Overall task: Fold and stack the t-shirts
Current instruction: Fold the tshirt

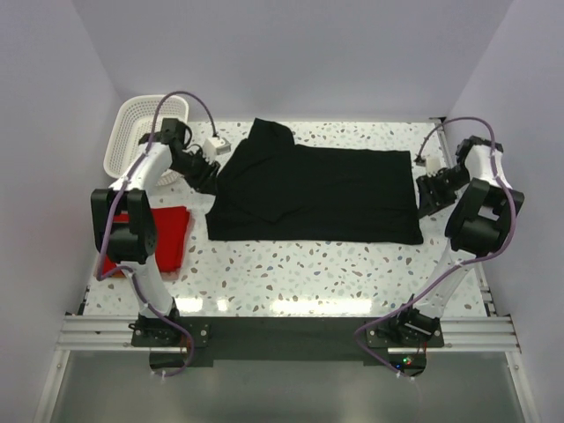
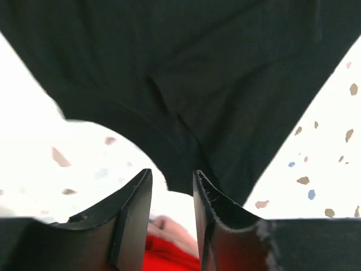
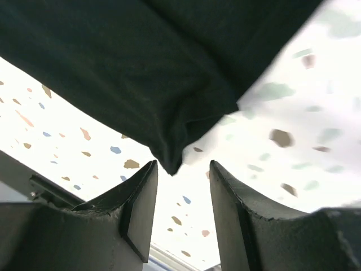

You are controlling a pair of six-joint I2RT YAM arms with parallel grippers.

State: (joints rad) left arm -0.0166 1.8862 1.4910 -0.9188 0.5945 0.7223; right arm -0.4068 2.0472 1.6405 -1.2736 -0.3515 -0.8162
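Red t-shirt (image 1: pixel 172 236) broad overhead, a mere sliver by left gripper (image 2: pixel 172 176)

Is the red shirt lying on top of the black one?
No, the red t-shirt lies off to the left, apart from the black t-shirt spread out in the middle.

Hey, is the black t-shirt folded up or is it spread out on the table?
Spread out: the black t-shirt lies flat and wide across the table, one sleeve sticking out. Whether it's doubled once, cannot tell.
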